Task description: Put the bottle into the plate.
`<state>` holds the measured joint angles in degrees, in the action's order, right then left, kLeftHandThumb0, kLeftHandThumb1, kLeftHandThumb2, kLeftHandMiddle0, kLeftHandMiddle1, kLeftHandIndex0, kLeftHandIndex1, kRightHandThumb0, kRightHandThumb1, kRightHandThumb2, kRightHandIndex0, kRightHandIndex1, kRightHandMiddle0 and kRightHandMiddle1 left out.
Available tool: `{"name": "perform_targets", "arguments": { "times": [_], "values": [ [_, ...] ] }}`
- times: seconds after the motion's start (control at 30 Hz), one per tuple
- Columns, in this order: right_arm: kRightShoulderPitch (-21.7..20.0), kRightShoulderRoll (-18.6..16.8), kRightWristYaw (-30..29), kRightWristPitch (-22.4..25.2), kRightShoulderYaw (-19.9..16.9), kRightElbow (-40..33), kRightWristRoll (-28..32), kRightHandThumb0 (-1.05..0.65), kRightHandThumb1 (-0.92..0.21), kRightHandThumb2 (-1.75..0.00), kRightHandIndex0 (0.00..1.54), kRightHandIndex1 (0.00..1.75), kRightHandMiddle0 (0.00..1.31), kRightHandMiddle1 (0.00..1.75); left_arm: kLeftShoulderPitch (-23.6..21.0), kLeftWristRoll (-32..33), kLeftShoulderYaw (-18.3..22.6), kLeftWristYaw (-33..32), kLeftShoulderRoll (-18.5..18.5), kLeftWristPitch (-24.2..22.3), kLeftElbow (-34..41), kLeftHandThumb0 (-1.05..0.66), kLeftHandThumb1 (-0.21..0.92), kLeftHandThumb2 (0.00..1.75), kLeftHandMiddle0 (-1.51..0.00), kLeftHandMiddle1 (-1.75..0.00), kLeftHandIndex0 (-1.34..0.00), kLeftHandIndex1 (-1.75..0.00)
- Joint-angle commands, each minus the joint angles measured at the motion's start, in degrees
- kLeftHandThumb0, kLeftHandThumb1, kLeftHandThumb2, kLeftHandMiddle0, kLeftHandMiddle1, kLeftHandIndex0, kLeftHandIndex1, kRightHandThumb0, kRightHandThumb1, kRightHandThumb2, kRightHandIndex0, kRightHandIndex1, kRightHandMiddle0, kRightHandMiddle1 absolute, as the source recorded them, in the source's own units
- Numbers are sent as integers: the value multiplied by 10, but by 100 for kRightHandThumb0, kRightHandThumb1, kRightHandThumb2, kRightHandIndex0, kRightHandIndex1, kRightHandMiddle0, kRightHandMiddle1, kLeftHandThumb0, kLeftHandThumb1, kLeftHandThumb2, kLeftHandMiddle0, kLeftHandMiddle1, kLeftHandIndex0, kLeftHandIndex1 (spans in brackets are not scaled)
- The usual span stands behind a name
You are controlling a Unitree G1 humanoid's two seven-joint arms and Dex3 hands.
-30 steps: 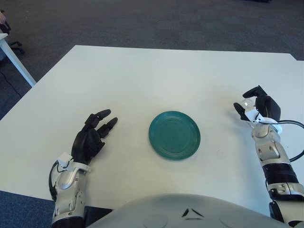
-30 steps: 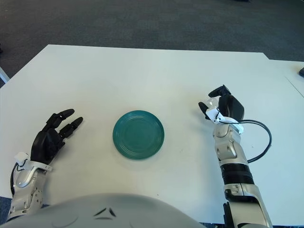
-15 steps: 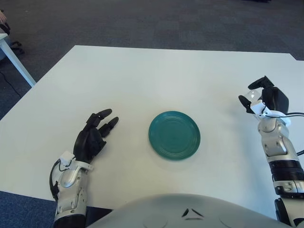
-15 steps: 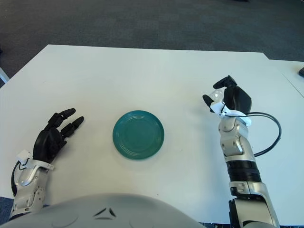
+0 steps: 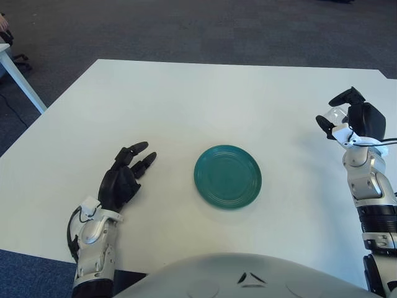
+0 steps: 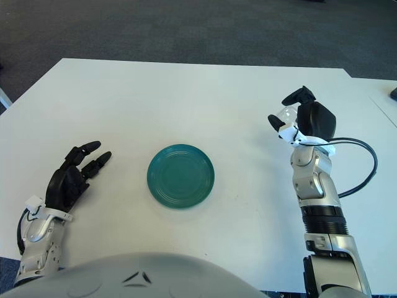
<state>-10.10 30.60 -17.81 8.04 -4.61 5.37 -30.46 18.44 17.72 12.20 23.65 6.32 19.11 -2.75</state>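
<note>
At the very bottom of the view, nearest the camera, the curved grey top of the robot's body fills the lower edge. Just beyond it a white desk spreads out to fill most of the scene. On the near left, the robot's left hand shows over the desk, its black fingers spread loosely and pointing forward and to the right, holding nothing; a white wrist and a grey forearm lead back from it toward the body. Near the middle of the desk, a little to the right of that hand and apart from it, lies a round teal plate, flat on the surface with faint rings on its face and nothing on it. On the right side, the right forearm rises from the lower corner, with a black cable looping out beside it. At its end the right hand is raised, farther from the camera than the left one and well to the right of the plate. Its black fingers are curled around something small and clear, which shows only as a pale, see-through shape between the fingers, most likely the bottle; too little of it is visible to be sure. Past the far edge of the desk lies dark grey carpet. At the far left edge, part of another white table juts into view.
</note>
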Motion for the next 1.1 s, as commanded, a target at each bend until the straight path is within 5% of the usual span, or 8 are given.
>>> {"name": "perform_targets", "arguments": {
  "times": [0.0,0.67,1.07],
  "values": [
    [-6,9,7,-1,-4,-11,-8,-7,-42,-106,114,175,86,175,-5,-5,-2,-7,-2,8,-4,-64,92,96,-67,0,-26,-80],
    [-3,2,15,0,2,-20,-13,-7,-43,-105,113,175,84,175,-5,-8,-7,-11,-4,10,-5,-64,92,96,-67,0,-26,-80],
    [-32,-40,-2,12,67,-11,-64,-9,-42,-105,112,175,84,175,-5,-6,-6,-10,-2,10,-5,-64,92,96,-67,0,-26,-80]
  ]
}}
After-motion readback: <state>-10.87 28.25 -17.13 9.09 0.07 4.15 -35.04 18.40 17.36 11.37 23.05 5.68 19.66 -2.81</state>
